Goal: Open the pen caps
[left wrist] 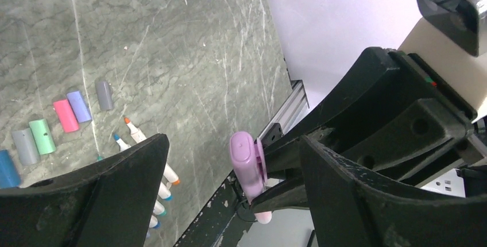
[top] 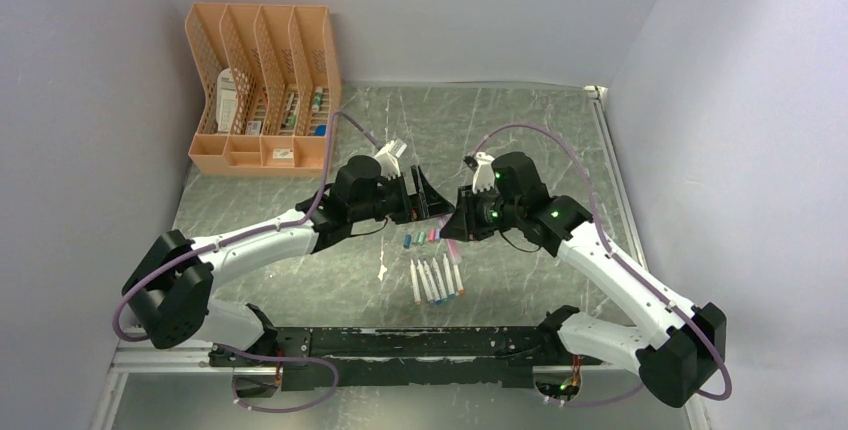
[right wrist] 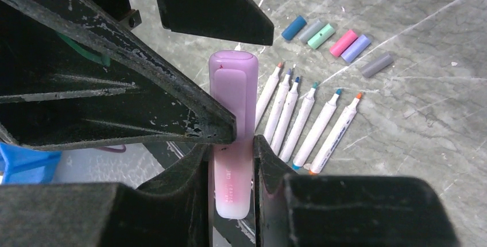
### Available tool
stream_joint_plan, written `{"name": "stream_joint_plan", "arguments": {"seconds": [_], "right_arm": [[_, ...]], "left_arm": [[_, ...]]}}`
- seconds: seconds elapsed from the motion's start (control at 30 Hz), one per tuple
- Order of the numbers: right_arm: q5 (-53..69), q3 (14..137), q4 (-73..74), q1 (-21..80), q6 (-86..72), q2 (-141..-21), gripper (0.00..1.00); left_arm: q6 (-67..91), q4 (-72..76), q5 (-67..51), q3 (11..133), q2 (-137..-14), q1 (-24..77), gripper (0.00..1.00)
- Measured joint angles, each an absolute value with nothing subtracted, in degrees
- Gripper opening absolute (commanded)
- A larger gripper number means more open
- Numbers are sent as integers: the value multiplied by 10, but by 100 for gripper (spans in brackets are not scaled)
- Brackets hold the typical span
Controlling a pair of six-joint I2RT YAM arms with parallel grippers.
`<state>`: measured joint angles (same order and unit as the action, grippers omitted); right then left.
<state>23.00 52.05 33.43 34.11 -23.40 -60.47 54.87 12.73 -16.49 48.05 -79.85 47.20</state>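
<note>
My right gripper (right wrist: 232,154) is shut on the pale pink barrel of a chunky highlighter (right wrist: 232,181) and holds it above the table. Its pale purple cap (right wrist: 232,89) is on the pen and points towards the left arm. My left gripper (left wrist: 232,143) is open, with one finger on each side of that cap (left wrist: 246,163). Several loose pen caps (right wrist: 343,42) lie in a row on the table: blue, grey, teal, pink, lilac and grey. In the top view the two grippers meet above the caps (top: 420,238).
Several uncapped white pens (right wrist: 304,123) lie side by side near the front, below the caps (top: 435,280). An orange file organiser (top: 262,90) stands at the back left. A small white scrap (top: 383,272) lies left of the pens.
</note>
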Motion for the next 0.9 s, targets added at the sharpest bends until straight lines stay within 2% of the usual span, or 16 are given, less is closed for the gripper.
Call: {"name": "stream_joint_plan", "arguments": {"seconds": [0.13, 0.53, 0.6, 0.8, 0.9], "right_arm": [[213, 521, 333, 358, -242, -611, 1], [184, 529, 326, 361, -262, -635, 0], [184, 531, 326, 361, -264, -639, 0], [184, 534, 325, 361, -272, -641, 0], [183, 534, 325, 361, -276, -644, 0]], "left_arm": [[553, 127, -162, 483, -802, 474, 67], [553, 114, -156, 503, -814, 484, 63], [553, 109, -148, 505, -817, 486, 54], [556, 110, -135, 506, -825, 495, 12], [560, 121, -135, 507, -829, 498, 7]]}}
